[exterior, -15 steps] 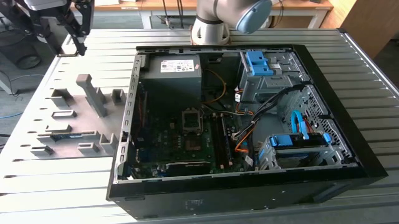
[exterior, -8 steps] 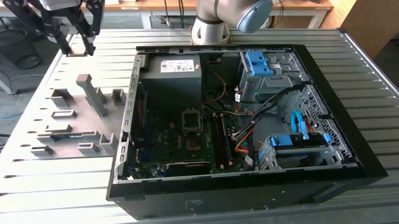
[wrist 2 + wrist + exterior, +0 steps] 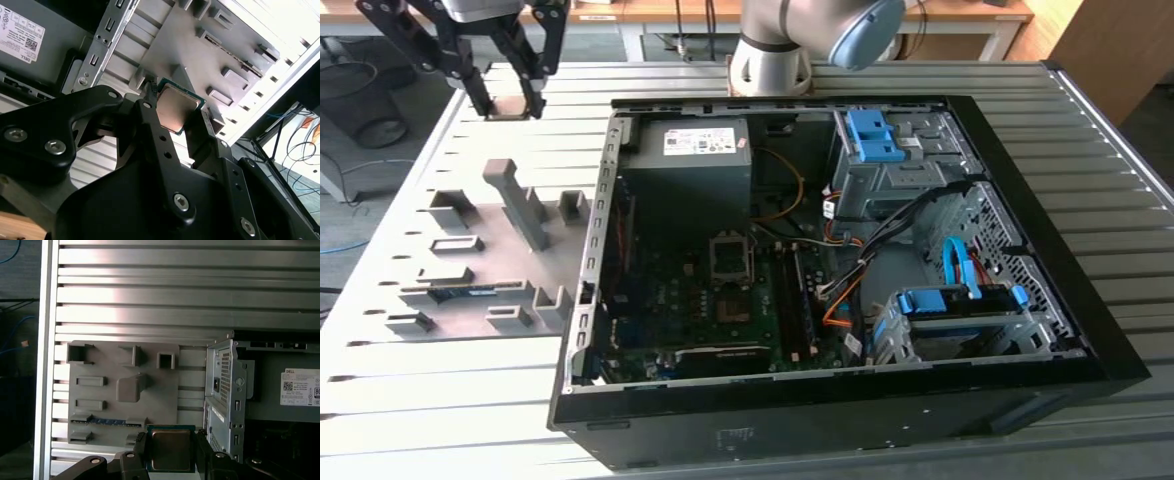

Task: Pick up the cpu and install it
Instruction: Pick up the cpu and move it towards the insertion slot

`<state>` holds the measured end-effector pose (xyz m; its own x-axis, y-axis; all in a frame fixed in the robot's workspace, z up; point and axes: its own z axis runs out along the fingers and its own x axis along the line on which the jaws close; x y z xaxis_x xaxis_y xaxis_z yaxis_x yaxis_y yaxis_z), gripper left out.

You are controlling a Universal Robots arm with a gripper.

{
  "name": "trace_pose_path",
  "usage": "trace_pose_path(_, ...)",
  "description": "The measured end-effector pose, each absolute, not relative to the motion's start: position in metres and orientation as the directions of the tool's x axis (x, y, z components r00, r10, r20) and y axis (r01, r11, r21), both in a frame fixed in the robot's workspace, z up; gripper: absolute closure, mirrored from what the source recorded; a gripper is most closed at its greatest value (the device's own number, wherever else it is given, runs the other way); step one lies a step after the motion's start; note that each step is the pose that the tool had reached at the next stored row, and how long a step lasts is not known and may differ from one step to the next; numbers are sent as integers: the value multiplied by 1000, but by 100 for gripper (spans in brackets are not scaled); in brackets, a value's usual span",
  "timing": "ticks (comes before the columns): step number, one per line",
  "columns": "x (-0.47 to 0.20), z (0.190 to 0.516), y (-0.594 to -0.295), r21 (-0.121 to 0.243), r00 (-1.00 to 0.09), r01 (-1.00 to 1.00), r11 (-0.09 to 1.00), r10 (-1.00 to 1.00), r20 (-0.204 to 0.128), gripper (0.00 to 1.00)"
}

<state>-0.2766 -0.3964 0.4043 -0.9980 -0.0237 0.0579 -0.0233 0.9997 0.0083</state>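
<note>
in the exterior view, the slatted metal table [image 3: 427,420] carries an open computer case [image 3: 787,430] at 4 o'clock, a grey fixture plate [image 3: 500,265] at 9, and the arm base [image 3: 770,70] at 12.

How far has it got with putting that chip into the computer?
Pickup looks done: the gripper is shut on the cpu, clear of the grey holder plate. In the exterior view it hangs outside the open computer case, away from the socket. Seating the cpu in the socket is left.
</note>
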Motion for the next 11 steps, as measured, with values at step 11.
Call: trace_pose_path(11,-251,404,-396,8,-998,-23,1000,-24,62,53)
